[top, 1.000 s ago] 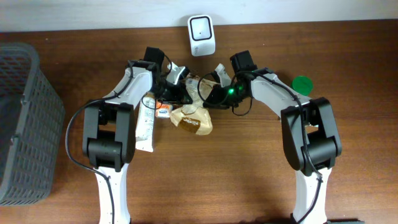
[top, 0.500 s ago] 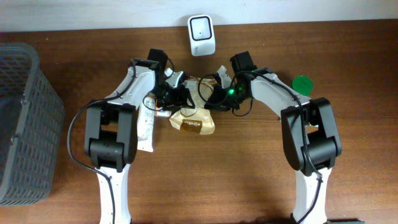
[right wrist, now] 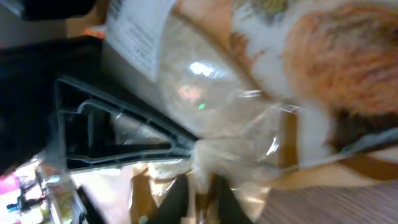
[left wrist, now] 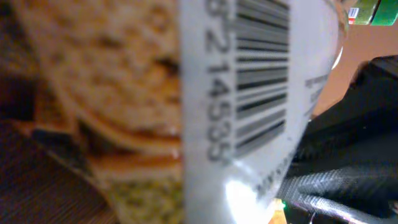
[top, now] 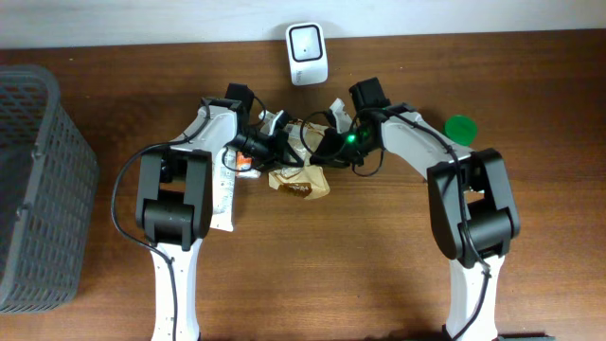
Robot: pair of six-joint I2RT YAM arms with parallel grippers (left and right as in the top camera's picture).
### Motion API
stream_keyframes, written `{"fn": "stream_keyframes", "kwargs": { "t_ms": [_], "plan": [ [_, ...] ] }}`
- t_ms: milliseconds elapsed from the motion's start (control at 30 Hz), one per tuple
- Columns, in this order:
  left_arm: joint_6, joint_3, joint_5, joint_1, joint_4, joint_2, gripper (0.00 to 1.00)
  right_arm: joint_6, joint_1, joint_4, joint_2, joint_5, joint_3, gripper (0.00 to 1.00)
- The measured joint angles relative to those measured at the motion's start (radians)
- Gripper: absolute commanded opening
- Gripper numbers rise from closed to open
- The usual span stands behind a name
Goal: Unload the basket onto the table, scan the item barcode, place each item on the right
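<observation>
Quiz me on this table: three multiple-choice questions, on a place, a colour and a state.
1. On the table, the white scanner sits at: A the near edge; B the far edge, centre; C the left edge.
2. The round object on the table's right side is: A red; B green; C blue.
3. In the left wrist view, the barcode on the snack packet is: A hidden; B torn; C facing the camera.
B, overhead shows it top centre; B, plainly green; C, its bars fill the view.

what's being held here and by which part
the bread bag, its bunched clear film being let go by the right hand; the left hand is shut near its barcode label, grip not visible
</observation>
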Motion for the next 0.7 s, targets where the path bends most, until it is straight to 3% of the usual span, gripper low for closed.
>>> {"fn": "stream_keyframes", "kwargs": {
  "t_ms": [33, 167, 267, 467, 667, 700],
  "plan": [
    [0.000, 0.000, 0.000, 0.003, -0.002, 0.000, 0.00, -0.026, -0.020, -0.008, -0.003, -0.049, 0.000, 0.46],
    [0.000, 0.045, -0.111, 0.025, -0.106, -0.010, 0.00, -0.126, -0.149, -0.108, -0.099, -0.124, 0.000, 0.55],
    [0.000, 0.127, -0.377, 0.040, -0.170, -0.084, 0.00, -0.168, -0.252, -0.168, -0.205, -0.122, 0.010, 0.61],
    [0.002, 0.227, -0.920, 0.004, -0.158, -0.269, 0.00, -0.169, -0.193, -0.202, -0.197, 0.049, 0.012, 0.73],
    [0.119, 0.230, -1.369, -0.154, 0.021, -0.288, 0.00, -0.087, -0.145, -0.203, -0.196, 0.229, 0.012, 0.75],
    [0.149, 0.230, -1.438, -0.178, 0.072, -0.288, 0.00, -0.071, -0.145, -0.203, -0.196, 0.251, 0.012, 0.84]
  ]
}}
